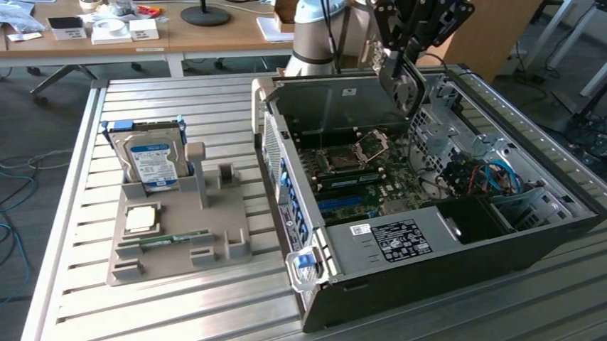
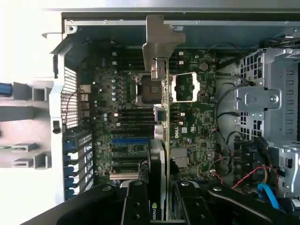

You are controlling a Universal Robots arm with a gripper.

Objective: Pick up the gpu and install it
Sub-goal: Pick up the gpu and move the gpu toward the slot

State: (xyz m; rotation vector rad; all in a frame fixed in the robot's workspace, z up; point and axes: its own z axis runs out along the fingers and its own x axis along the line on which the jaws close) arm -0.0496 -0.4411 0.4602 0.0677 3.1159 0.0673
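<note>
1. Grip first: the gripper (image 1: 410,50) is clamped on the gpu (image 1: 403,85), with its fingers (image 2: 136,206) pressed against the two flat faces at one end of the card. The jaws are partly closed around it, not together.
2. In the exterior view the gpu hangs at about one o'clock in the frame. It is clear of the table (image 1: 170,99) and over the far end of the open case (image 1: 427,284).
3. From the wrist the card is seen edge-on. Its metal bracket (image 2: 161,42) is at the end away from the fingers, above the motherboard (image 2: 197,136).
4. The blue slot (image 2: 129,139) and the dark slots beside it lie at roughly six o'clock from the CPU socket (image 1: 356,153) in the exterior view. I cannot tell which slot is meant for the card.
5. To do this step well, I judge that:
   - the card should be kept square in the grip;
   - its contact edge should run along the slot's line;
   - the bracket should face the vented rear wall;
   - it should stay clear of the drive cage and loose cables at three o'clock.
6. The holder (image 1: 180,249) sits at nine o'clock from the case. It carries the hard drive (image 1: 152,160) and the RAM stick (image 1: 175,238), both well apart from the gripper.
</note>
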